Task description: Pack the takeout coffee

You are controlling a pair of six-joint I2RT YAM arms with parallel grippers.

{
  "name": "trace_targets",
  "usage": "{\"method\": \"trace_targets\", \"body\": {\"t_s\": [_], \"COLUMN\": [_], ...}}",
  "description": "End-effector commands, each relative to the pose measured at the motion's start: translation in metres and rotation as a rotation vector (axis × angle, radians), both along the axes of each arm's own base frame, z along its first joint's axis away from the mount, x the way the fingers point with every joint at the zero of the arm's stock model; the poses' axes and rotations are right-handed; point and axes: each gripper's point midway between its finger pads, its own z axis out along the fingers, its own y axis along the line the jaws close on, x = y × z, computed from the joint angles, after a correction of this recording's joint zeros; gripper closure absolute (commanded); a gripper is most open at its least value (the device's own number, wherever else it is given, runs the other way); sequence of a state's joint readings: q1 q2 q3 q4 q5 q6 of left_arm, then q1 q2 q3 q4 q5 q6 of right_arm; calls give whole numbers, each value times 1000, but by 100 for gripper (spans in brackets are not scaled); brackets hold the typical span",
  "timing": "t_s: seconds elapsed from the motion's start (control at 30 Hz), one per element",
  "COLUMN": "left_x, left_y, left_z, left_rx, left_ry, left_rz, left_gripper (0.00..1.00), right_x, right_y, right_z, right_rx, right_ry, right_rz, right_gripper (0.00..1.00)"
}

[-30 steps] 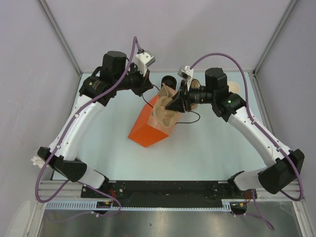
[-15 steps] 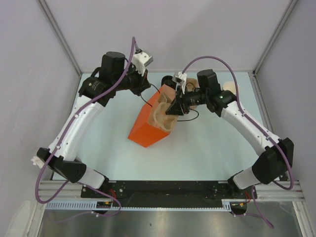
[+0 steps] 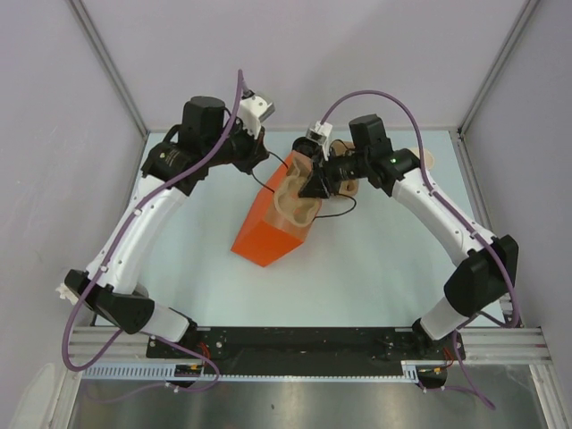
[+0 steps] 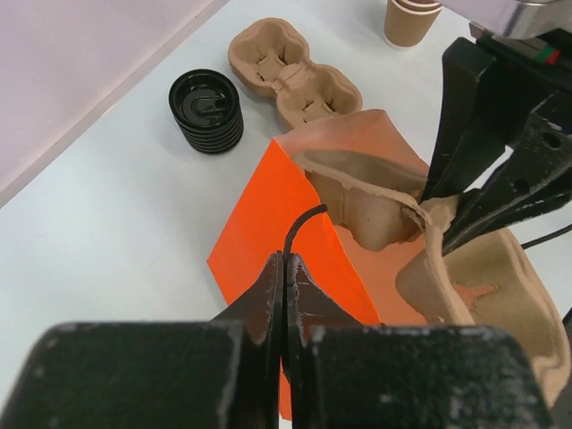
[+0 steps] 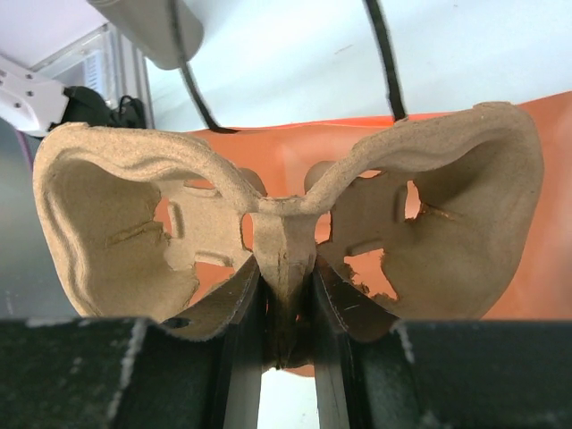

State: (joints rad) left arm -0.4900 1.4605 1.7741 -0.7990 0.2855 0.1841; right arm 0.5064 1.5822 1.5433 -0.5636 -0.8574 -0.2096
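Looking for the takeout coffee, I can't pick out a lidded cup in any view: tan cups sit nested in a cup stack (image 4: 409, 22) at the far edge, top cut off by the frame, and black lids sit apart in a lid stack (image 4: 206, 112) just behind the orange bag. Both arms reach to the far middle of the table (image 3: 375, 268), elbows out to the sides, wrists facing each other over the orange bag (image 3: 259, 228). L gripper (image 4: 284, 268) is clenched on the thin black bag handle (image 4: 299, 228), fingers pressed together w/ the cord btw them. R gripper (image 5: 286, 286) is clamped on the centre rib of the carrier (image 5: 107, 223), a well flaring out each side. Carrier sits partway in the bag's mouth; orange shows thru its slots. A spare carrier (image 4: 290, 71) lies flat on the table just beside the lid stack.
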Motion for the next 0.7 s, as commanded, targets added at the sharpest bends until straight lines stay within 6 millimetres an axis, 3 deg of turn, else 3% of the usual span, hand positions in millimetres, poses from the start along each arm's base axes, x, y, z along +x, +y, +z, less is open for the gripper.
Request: {"method": "trace_targets", "body": {"t_s": [0.0, 0.67], "left_x": [-3, 7], "left_y": [11, 40], "left_z": [17, 15], "left_rx": [-20, -6], "left_ry": [-51, -56], "left_rz": [38, 127], "left_gripper": [100, 99], "right_x": [12, 25], "right_y": [1, 27], "right_z": [-3, -36], "right_rx": [-52, -213], "right_ry": [-43, -162], "right_rz": [-11, -21], "right_gripper": [72, 71]}}
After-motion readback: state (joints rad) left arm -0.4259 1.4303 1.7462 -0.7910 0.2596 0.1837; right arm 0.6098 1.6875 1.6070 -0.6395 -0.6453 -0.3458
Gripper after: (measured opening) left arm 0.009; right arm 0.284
